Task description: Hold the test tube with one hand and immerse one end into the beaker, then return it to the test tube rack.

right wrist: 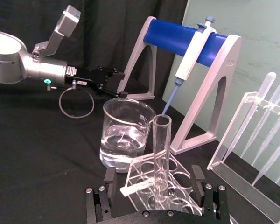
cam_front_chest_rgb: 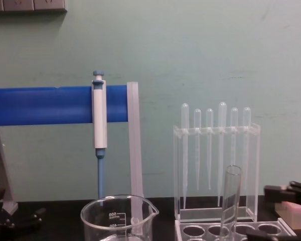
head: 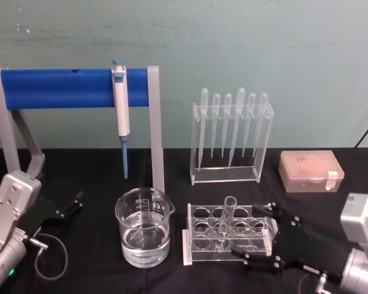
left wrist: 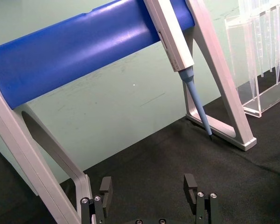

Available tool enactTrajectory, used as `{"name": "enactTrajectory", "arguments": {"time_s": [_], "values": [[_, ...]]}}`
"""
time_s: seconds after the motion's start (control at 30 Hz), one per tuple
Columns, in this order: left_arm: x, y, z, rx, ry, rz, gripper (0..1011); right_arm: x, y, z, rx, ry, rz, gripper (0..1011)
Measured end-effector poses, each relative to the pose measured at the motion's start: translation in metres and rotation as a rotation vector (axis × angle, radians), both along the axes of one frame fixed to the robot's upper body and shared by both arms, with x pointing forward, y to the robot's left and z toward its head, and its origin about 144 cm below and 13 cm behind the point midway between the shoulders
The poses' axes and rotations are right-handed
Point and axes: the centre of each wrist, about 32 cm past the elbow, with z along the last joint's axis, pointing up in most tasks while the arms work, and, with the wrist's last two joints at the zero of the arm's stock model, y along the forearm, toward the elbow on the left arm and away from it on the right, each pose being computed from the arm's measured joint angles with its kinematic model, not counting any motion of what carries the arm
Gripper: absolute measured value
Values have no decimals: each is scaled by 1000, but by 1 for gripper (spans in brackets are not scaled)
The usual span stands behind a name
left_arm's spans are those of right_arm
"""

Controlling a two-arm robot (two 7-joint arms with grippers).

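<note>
White graduation numbers 500 and 400 on the glass wall of the beaker (cam_front_chest_rgb: 118,221)

Test tube (head: 226,220) and beaker (head: 143,211): clear glass, smooth, glossy; beaker marks in white print. Rack (head: 196,243): clear plastic, glossy edges. Worktop (head: 92,275): black cloth, matt. Stand bar (head: 61,87): blue, smooth, slight sheen; legs (head: 156,122) grey, matt. Pipettes (head: 239,122): translucent plastic. Right gripper (head: 253,229): matt black, material unclear.
</note>
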Motion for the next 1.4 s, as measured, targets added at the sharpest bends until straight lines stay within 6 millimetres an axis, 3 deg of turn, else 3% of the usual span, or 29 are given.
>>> {"name": "enactTrajectory", "arguments": {"time_s": [0.5, 1.13, 1.4], "values": [[0, 0, 0, 0, 0, 0, 1000, 40, 26, -3, 47, 34, 4, 1002], [0, 0, 0, 0, 0, 0, 1000, 51, 33, -6, 35, 39, 11, 1000], [0, 0, 0, 0, 0, 0, 1000, 50, 33, -6, 37, 39, 11, 839]]}}
